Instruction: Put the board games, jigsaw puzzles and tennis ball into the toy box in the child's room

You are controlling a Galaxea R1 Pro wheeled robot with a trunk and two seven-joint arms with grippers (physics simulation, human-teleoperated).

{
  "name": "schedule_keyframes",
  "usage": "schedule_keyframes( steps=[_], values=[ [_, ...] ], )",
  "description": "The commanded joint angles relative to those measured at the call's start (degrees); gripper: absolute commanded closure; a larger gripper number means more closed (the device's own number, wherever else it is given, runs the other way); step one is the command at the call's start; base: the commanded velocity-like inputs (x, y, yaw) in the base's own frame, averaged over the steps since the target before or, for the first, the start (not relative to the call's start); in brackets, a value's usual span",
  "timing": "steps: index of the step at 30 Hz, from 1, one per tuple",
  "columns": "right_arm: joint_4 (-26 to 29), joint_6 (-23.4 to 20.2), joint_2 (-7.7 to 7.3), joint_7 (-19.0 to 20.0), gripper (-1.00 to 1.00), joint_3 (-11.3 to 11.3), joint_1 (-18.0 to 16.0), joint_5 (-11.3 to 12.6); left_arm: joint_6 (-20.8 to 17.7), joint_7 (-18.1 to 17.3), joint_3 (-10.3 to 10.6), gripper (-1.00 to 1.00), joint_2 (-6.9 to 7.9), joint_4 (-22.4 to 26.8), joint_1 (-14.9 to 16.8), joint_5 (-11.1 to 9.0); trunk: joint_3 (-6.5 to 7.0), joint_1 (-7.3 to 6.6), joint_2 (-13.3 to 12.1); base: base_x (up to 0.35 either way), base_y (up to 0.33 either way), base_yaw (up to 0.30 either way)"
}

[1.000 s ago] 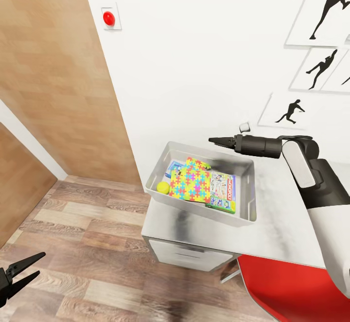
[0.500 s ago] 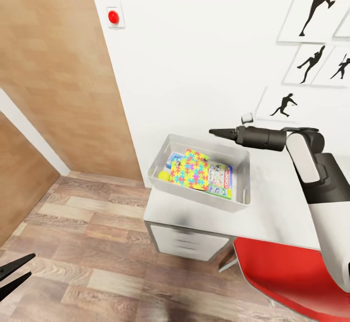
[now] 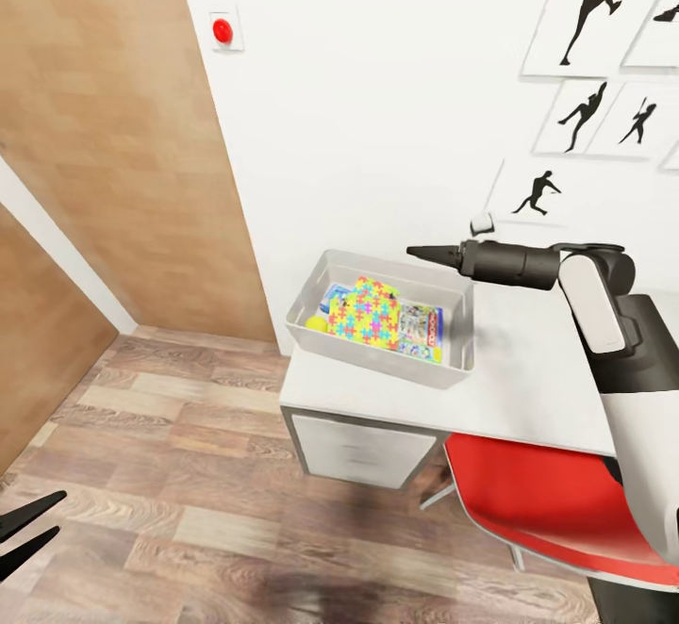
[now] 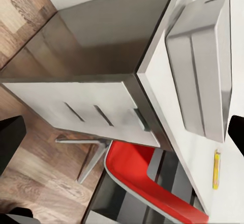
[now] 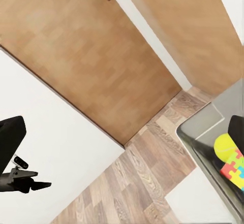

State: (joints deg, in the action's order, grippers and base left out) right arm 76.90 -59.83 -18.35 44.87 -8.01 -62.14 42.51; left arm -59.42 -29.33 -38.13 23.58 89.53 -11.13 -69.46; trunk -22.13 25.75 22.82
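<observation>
Head view: the toy box (image 3: 451,374) is seen on the near-left end of the table (image 3: 528,388), just below and right of picture centre. A jigsaw puzzle (image 3: 369,313) lies on top inside it, partly covering a blue board game (image 3: 332,298) at its 9 o'clock and overlapping a board game (image 3: 418,331) with red and green at its 3 o'clock. The tennis ball (image 3: 316,323) is wedged at the box's left wall, only half visible. A second puzzle and a third game cannot be made out under the pile.

The right gripper (image 3: 417,251) is held above the box's far rim, fingers spread wide open. The left gripper (image 3: 28,529) is cut off at the picture's 8 o'clock, low over the plank floor, its two fingers spread apart.

A red chair (image 3: 538,501) is tucked at the table's near edge, partly hidden by the right arm. In the left wrist view a small yellow object (image 4: 215,169), too small to identify, lies on the tabletop beside the box.
</observation>
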Motion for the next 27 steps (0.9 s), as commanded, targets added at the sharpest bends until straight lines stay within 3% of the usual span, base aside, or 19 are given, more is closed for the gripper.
schedule_keyframes(
  steps=[1, 16, 20, 27],
  values=[
    [-0.01, -0.17, -0.03, 0.24, -1.0, -0.05, -0.07, -0.14, -0.17, -0.34, -0.05, -1.0, 0.01, 0.02, -0.01, 0.25, -0.09, 0.03, 0.1, -0.044, 0.0, -0.115],
    [1.3, -0.17, -0.6, 0.22, -1.0, 0.44, -0.07, -0.15, -0.17, -0.58, -0.21, -1.0, 0.4, 0.4, 0.47, 0.16, -0.09, 0.03, 0.1, -0.016, 0.0, -0.219],
    [1.44, -0.17, -1.57, 0.22, -1.0, 1.0, -0.04, -0.15, -0.23, -0.82, -0.84, -1.0, 1.76, 1.3, 2.64, 0.09, -0.09, 0.03, 0.1, -0.004, 0.0, -0.266],
    [1.54, -0.17, -3.78, 0.22, -1.0, 2.64, -0.01, -0.15, -0.46, -0.94, -5.51, -1.0, 6.2, 2.07, 8.93, -1.07, -0.09, 0.03, 0.1, -0.002, 0.0, -0.276]
  ],
)
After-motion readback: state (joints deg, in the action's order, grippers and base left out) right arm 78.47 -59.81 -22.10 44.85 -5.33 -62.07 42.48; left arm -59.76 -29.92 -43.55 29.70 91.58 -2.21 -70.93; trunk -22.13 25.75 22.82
